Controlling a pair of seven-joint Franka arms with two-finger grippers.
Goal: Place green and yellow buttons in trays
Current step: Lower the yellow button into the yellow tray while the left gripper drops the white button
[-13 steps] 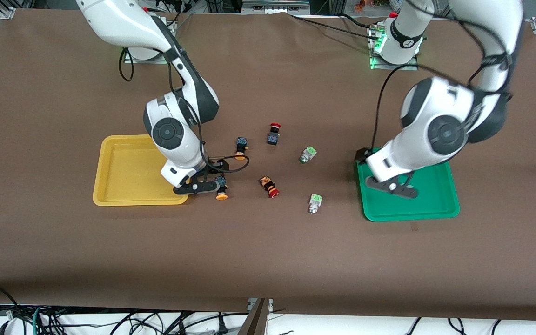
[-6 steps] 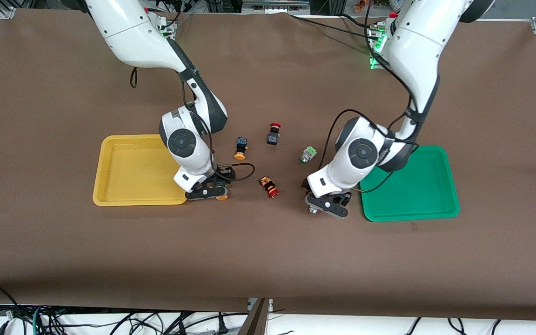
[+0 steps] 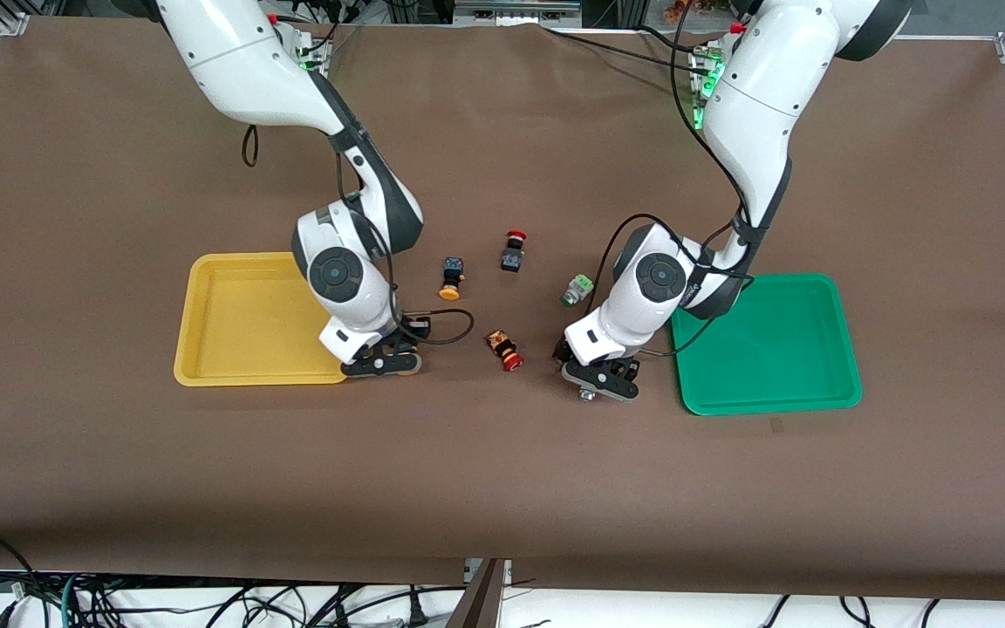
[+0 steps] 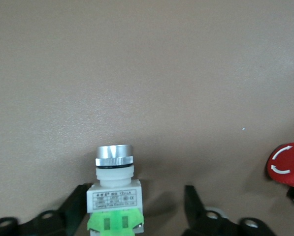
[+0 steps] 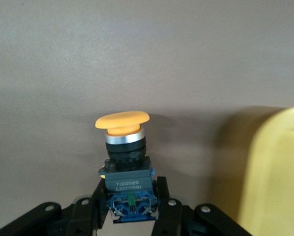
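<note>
My right gripper (image 3: 385, 362) is low beside the yellow tray's (image 3: 241, 323) corner. In the right wrist view the gripper (image 5: 129, 206) is shut on the dark body of a yellow button (image 5: 122, 142). My left gripper (image 3: 600, 379) is low over a green button (image 3: 587, 395) near the green tray (image 3: 773, 349). In the left wrist view the gripper (image 4: 136, 204) is open, with a finger on each side of that button (image 4: 114, 189). A second yellow button (image 3: 450, 277) and a second green button (image 3: 577, 290) lie between the arms.
Two red-capped buttons lie between the arms, one (image 3: 513, 250) farther from the camera and one (image 3: 504, 349) nearer; the nearer one also shows in the left wrist view (image 4: 286, 164). The yellow tray's rim (image 5: 279, 172) is close beside the held button. Both trays hold nothing.
My left arm swung from over the green tray down to the nearer green button. My right gripper came down and closed on the yellow button.
</note>
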